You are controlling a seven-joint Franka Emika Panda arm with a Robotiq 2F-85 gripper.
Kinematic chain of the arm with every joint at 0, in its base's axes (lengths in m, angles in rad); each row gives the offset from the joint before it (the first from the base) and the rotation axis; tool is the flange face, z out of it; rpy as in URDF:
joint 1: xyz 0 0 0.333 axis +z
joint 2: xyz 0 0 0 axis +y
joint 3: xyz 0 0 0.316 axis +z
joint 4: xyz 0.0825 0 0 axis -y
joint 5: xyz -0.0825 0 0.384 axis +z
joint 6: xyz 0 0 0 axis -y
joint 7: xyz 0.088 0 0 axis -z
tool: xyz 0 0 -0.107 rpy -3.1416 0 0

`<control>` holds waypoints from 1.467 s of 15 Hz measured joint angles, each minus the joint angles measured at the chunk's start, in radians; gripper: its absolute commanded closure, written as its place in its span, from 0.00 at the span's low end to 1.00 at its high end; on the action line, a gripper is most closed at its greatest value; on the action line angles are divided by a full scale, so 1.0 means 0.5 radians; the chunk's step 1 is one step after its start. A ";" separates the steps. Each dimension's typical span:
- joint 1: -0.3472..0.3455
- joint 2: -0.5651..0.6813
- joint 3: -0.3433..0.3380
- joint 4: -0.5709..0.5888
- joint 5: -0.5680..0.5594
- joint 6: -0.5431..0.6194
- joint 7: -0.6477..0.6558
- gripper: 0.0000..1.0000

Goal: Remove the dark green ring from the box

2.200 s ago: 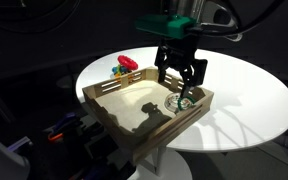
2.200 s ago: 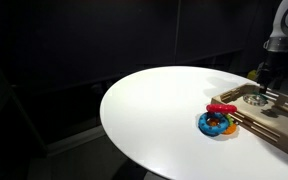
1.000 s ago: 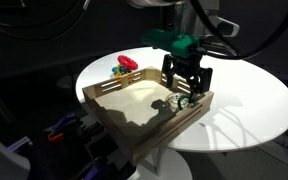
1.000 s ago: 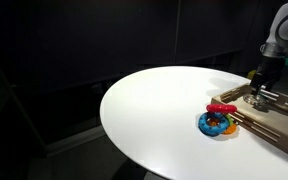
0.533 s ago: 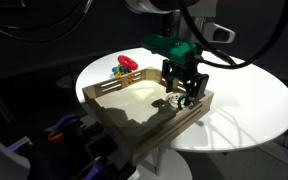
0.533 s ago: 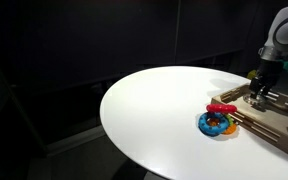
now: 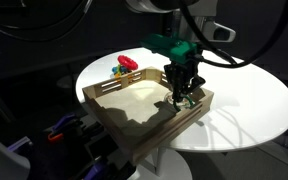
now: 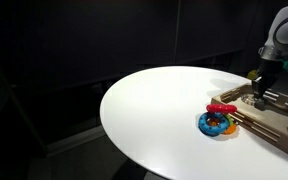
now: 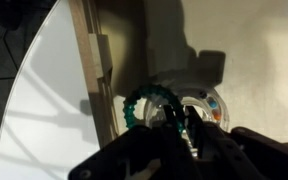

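The dark green ring (image 9: 144, 92) lies on the floor of the wooden box (image 7: 109, 90), in the corner against the slatted wall. In the wrist view my gripper (image 9: 184, 120) is down on it, fingers drawn close together with the ring's near rim between them. In both exterior views the gripper (image 7: 182, 97) (image 8: 257, 90) reaches down inside the box (image 8: 276, 116); in the first the ring itself shows at the fingertips.
A clear ring with coloured beads (image 9: 212, 100) lies right beside the green one. Outside the box on the white round table (image 7: 246, 100) sit a red piece (image 7: 127, 62) (image 8: 221, 107) and a stack of coloured rings (image 8: 216, 122). The box walls stand close to the fingers.
The gripper has lowered into the box corner and its fingers have gone from wide open to closed on the ring's rim.
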 measured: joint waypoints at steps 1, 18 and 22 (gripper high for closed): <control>0.000 -0.003 0.000 0.000 0.000 0.000 0.000 0.94; 0.149 -0.202 0.198 0.126 -0.027 -0.162 0.124 0.94; 0.226 -0.210 0.280 0.193 -0.025 -0.228 0.137 0.94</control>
